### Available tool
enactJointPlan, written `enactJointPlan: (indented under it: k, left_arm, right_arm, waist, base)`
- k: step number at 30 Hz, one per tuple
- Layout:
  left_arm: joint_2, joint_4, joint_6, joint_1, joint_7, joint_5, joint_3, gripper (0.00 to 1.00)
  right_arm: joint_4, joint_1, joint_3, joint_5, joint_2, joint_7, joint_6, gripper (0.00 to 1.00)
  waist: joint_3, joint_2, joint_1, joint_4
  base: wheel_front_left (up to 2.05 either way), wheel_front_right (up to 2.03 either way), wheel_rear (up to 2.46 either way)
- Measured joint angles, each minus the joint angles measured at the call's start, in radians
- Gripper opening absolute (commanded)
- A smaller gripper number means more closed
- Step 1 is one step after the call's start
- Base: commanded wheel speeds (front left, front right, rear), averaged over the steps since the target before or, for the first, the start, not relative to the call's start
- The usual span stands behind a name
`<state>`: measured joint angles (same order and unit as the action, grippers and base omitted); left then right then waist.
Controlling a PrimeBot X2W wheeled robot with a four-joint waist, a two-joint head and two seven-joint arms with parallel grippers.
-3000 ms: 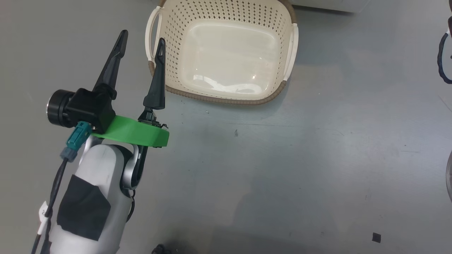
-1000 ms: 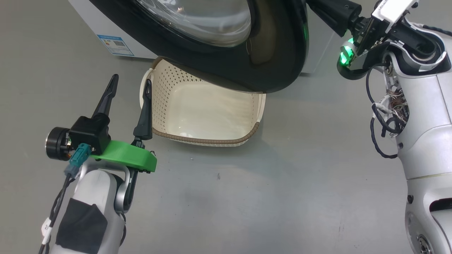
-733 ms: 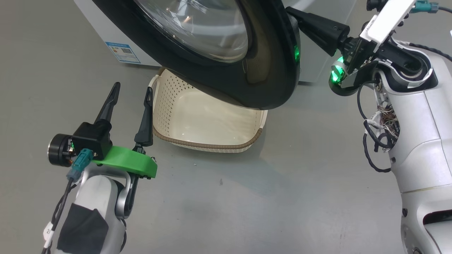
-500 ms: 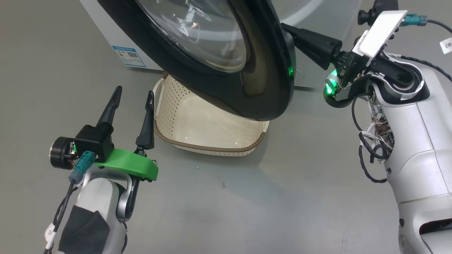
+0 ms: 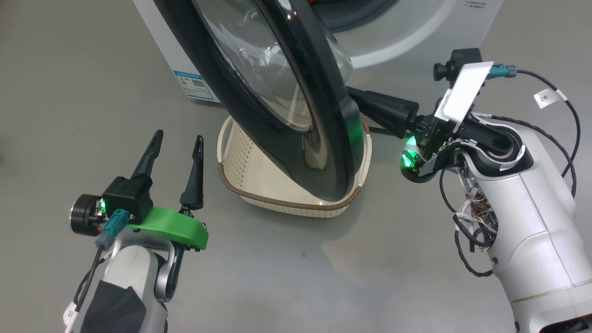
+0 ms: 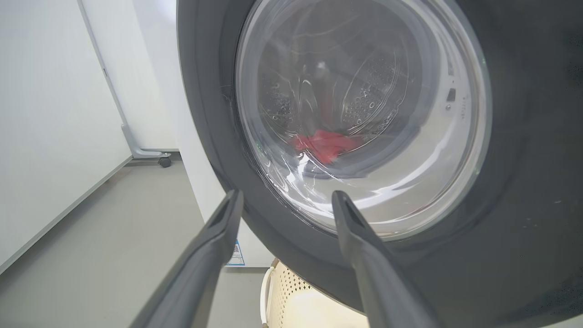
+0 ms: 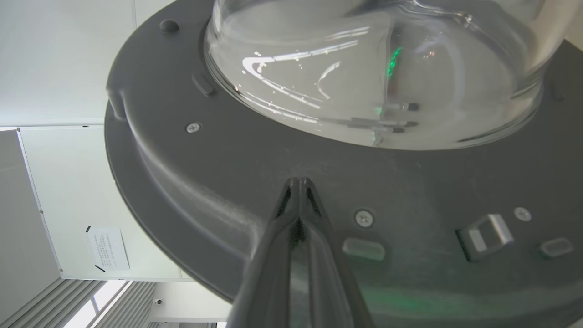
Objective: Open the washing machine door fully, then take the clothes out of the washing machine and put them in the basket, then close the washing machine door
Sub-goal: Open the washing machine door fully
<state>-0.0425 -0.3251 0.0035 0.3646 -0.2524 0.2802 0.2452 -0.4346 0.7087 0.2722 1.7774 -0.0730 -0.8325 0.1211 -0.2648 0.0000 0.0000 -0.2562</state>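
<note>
1. Right gripper (image 7: 299, 182): fingers pressed together, nothing between them. The tips sit against the grey inner face of the door (image 5: 319, 83), just beside the glass bowl (image 7: 373, 68).
2. Right arm: the forearm rises from the lower right of the head view. The wrist is bent towards the door and the fingers pass behind the door's edge. A green light (image 5: 408, 159) glows at the wrist.
3. Left gripper (image 5: 179, 137): fingers spread wide, holding nothing. It hangs over the floor (image 5: 69, 92) with its tips aimed at the door's outer face, apart from it.
4. Left arm: forearm low at the lower left, fingers pointing up the head view, near the basket (image 5: 286, 203) but not touching it.
5. Door: partly open, swung out over the basket and hiding most of its inside.
6. Basket: on the floor just before the washer (image 5: 416, 37).
7. Clothes (image 6: 325, 143): red heap low in the drum (image 6: 369, 95), seen through the glass.
</note>
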Motion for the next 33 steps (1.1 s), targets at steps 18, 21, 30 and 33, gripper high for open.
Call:
enactJointPlan:
  k: [18, 21, 30, 33]
  left_arm:
    - [0.002, -0.033, 0.0, -0.031, 0.0, 0.002, 0.012, 1.0]
    - [0.002, -0.036, 0.001, -0.036, 0.0, 0.002, 0.014, 1.0]
    - [0.004, -0.046, 0.002, -0.041, 0.0, 0.01, 0.019, 1.0]
    - [0.004, -0.045, 0.009, -0.046, 0.0, 0.01, 0.016, 1.0]
  right_arm:
    - [0.071, -0.103, 0.13, 0.071, 0.002, 0.011, 0.0, 0.0]
    - [0.077, -0.107, 0.144, 0.08, 0.002, 0.022, 0.0, 0.0]
    - [0.096, -0.125, 0.202, 0.101, 0.001, 0.05, 0.0, 0.0]
    - [0.105, -0.125, 0.229, 0.118, 0.004, 0.055, 0.0, 0.0]
  waist:
    - [0.047, 0.0, 0.0, -0.069]
    - [0.053, 0.0, 0.0, -0.083]
    - [0.071, 0.0, 0.0, -0.12]
    - [0.074, 0.0, 0.0, -0.126]
  base:
    - [0.0, 0.0, 0.0]
    - [0.0, 0.0, 0.0]
    - [0.0, 0.0, 0.0]
    - [0.0, 0.0, 0.0]
